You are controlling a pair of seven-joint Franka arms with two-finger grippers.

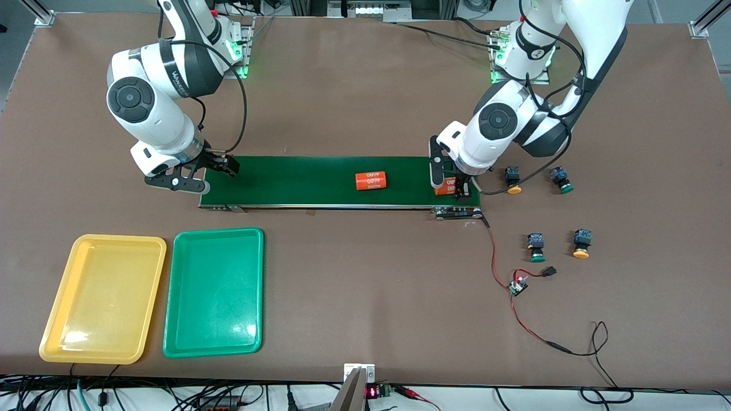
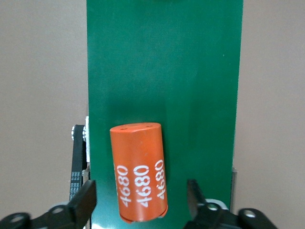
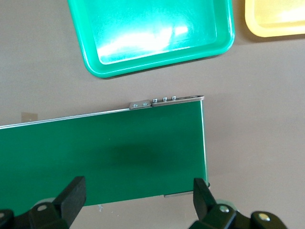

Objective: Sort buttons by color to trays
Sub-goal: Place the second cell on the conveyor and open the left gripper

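Smooth orange cylinder (image 2: 139, 172), woven belt (image 2: 164, 71)

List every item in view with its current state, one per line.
Left gripper: open, straddling an orange cylinder lying on the belt.
Right gripper: open, over the belt's bare end.
Second cylinder: lying mid-belt.
Buttons: four, on the table.
Yellow tray, green tray: empty.

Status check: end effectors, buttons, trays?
Left end effector open around a 4680 cylinder on the conveyor belt; right end effector open over the belt's other end. Four buttons untouched on the table. Yellow tray, green tray empty.
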